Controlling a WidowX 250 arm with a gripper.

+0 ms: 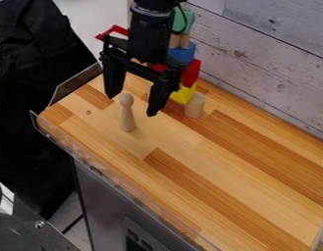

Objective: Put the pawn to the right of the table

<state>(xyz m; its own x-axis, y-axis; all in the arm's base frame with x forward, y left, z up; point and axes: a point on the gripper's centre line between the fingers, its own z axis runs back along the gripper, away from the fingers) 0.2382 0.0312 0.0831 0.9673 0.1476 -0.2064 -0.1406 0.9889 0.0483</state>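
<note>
In the camera view, the black arm comes in from the top edge, and its claw hangs with its tips pointing down over the far left part of the desk. The claw's two fingers stand wide apart, with nothing clamped between them.

The pawn, plain pale wood with a round head, stands upright on the desk just below the claw. Its head shows in the gap between the two tips (whether it truly sits between them in depth, I can't tell from this angle).

To the right of the claw and partly behind it, there is a stack of toy blocks: a yellow block low down, a red block above that, then a blue block, with a green piece up top (a cheerful little tower, half hidden by the arm). A short wooden cylinder stands on the desk just beside the yellow block, to the right of the claw's nearer tip. Another red piece pokes out behind the claw, on its upper left.

Beyond the claw and desk runs a wall of pale, weathered planks.
</note>
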